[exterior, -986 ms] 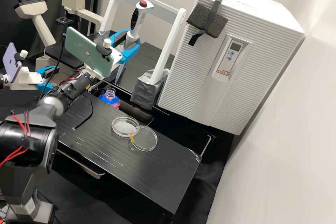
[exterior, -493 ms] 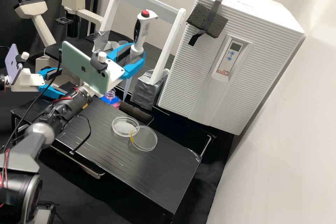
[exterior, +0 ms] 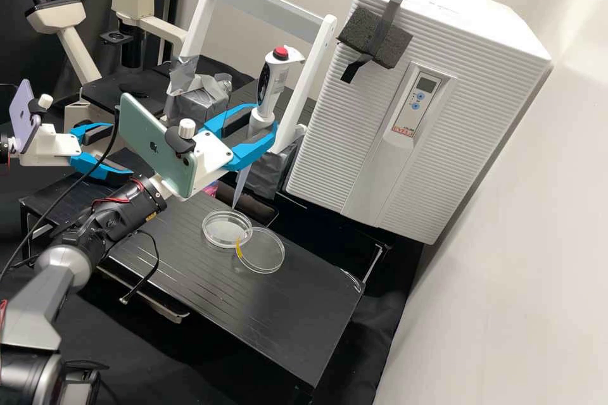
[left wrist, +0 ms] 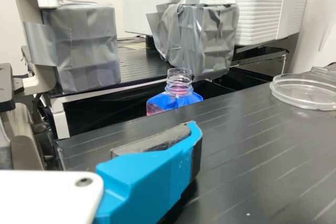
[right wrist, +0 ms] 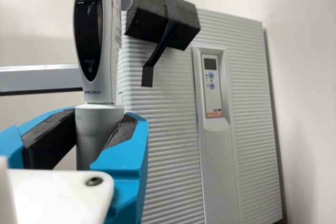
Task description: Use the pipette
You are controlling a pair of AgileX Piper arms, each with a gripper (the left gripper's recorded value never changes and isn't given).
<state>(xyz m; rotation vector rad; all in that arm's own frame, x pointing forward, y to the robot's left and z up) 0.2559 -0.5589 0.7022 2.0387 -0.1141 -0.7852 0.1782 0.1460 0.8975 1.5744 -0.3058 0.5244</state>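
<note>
My right gripper (exterior: pixel 253 134) is shut on the lower barrel of a white and grey pipette (exterior: pixel 270 85) with a red button on top. It holds the pipette upright, and the thin tip (exterior: pixel 238 195) hangs just above the far rim of an open petri dish (exterior: pixel 226 228). The dish's lid (exterior: pixel 261 250) lies against it on the near right. In the right wrist view the pipette (right wrist: pixel 97 51) stands between the blue fingers of that gripper (right wrist: pixel 89 137). My left gripper (exterior: pixel 92 149) stays open at the bench's left end, low over the black platform, facing an uncapped bottle of pink liquid (left wrist: pixel 176 95).
A tall white ribbed machine (exterior: pixel 411 95) stands at the back right. A white rack frame (exterior: pixel 266 6) on tape-wrapped bases (exterior: pixel 263 168) spans the back, and a microscope (exterior: pixel 63 25) stands at the far left. The black platform (exterior: pixel 272 310) drops off at its front and right edges.
My right arm carried the pipette away from the rack, rightward, so its tip now hangs over the open dish. The left gripper barely shifted.
</note>
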